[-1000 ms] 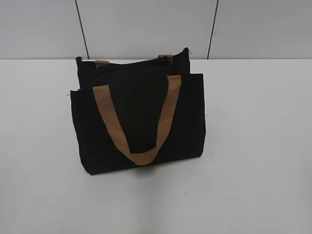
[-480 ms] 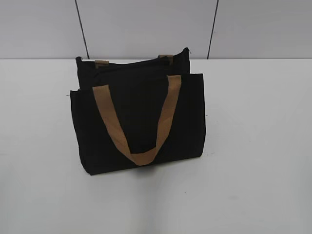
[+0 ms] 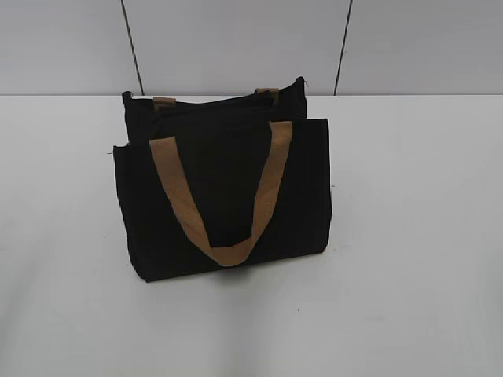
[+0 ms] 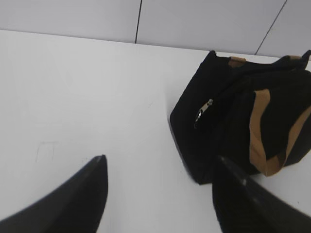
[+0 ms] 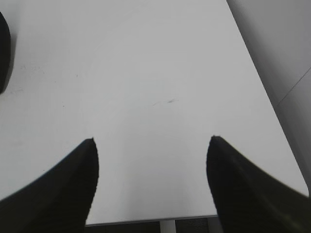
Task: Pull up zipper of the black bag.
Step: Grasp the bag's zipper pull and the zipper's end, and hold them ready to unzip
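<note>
The black bag [image 3: 224,188] stands upright on the white table, with a tan strap [image 3: 224,196] hanging down its front. It also shows in the left wrist view [image 4: 243,116], at the right. The silver zipper pull [image 4: 204,109] hangs at the bag's near top corner there. My left gripper [image 4: 160,162] is open and empty above the table, to the left of the bag and apart from it. My right gripper [image 5: 151,141] is open and empty over bare table. A black edge of the bag [image 5: 4,53] shows at its far left. Neither gripper shows in the exterior view.
The white table [image 3: 409,236] ends at a grey panelled wall [image 3: 236,39] behind the bag. In the right wrist view the table's edge [image 5: 150,219] runs just below the fingers, and its right edge [image 5: 262,92] slants along a grey wall.
</note>
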{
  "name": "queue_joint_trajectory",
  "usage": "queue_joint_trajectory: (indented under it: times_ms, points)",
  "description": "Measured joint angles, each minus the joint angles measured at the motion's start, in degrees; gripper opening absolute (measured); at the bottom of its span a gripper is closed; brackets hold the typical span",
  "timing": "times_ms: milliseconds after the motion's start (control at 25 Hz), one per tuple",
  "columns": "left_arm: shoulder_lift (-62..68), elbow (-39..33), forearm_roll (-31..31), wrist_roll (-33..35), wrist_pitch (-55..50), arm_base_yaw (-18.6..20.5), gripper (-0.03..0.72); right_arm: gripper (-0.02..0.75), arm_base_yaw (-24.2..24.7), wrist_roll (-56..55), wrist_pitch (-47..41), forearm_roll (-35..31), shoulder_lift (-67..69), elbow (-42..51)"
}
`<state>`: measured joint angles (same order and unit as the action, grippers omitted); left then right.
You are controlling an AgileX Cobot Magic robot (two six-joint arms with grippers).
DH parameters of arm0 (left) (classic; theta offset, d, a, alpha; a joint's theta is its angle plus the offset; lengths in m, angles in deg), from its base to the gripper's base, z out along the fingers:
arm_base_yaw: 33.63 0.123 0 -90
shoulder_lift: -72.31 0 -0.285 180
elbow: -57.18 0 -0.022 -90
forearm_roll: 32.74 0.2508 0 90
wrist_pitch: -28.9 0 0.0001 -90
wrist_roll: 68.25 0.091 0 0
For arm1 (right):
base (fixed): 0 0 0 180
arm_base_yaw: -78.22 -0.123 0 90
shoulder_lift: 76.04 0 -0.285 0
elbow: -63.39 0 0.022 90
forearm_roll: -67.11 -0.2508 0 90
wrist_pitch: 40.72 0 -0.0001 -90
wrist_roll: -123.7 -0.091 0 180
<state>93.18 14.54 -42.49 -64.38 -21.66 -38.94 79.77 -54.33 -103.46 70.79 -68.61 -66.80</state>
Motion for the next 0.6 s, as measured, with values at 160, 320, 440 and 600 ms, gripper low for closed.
queue_joint_trajectory:
  times_ms: [160,320,440,600]
  points:
    - [6.3,0.0,-0.5,3.1,10.4,-1.2,0.537,0.538,0.0,0.0,0.0,0.0,0.0,0.0]
    - [11.8,-1.9,-0.7,6.2,22.2,-4.0,0.540,0.538,0.0,0.0,0.0,0.0,0.0,0.0]
    - [16.1,-4.7,-1.5,7.1,31.0,-6.2,0.540,0.538,0.0,0.0,0.0,0.0,0.0,0.0]
    - [20.4,-10.6,-5.6,7.3,44.6,-8.7,0.540,0.538,0.0,0.0,0.0,0.0,0.0,0.0]
